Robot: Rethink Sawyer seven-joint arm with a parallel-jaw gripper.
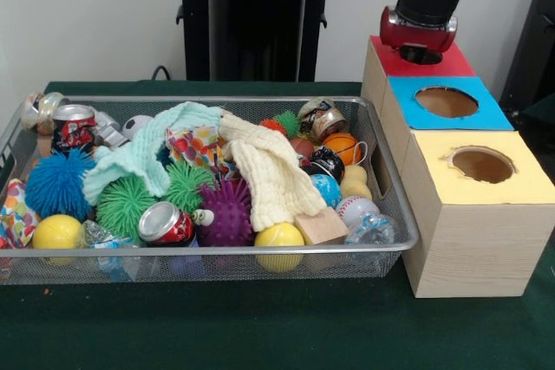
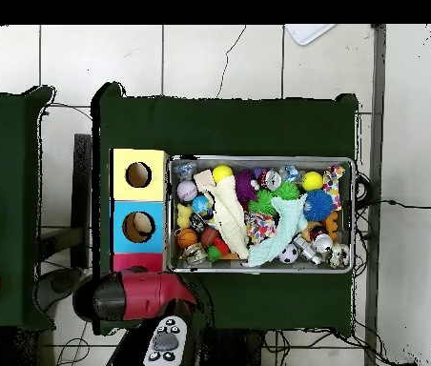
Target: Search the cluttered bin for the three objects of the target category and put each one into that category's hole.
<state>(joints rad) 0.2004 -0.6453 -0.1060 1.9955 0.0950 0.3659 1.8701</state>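
Note:
A wire mesh bin (image 1: 406, 233) (image 2: 170, 214) is heaped with clutter. Near its front lie a soda can (image 1: 165, 223), a purple spiky ball (image 1: 227, 212) and a yellow ball (image 1: 279, 236). A second can (image 1: 74, 126) stands at the back left. A wooden box beside the bin has a yellow top with a hole (image 1: 482, 164) (image 2: 138, 174), a blue top with a hole (image 1: 446, 101) (image 2: 138, 226) and a red top (image 1: 447, 62). My gripper (image 1: 421, 51) hangs over the red top, away from the bin, and hides part of the hole there. In the overhead view the arm (image 2: 138, 294) covers that end.
The bin also holds a mint cloth (image 1: 147, 153), a cream cloth (image 1: 269, 171), blue (image 1: 59, 184) and green (image 1: 124, 204) spiky balls, a baseball (image 1: 355, 208), a small basketball (image 1: 344, 146) and a wooden block (image 1: 323, 224). Green cloth covers the table (image 1: 260, 327).

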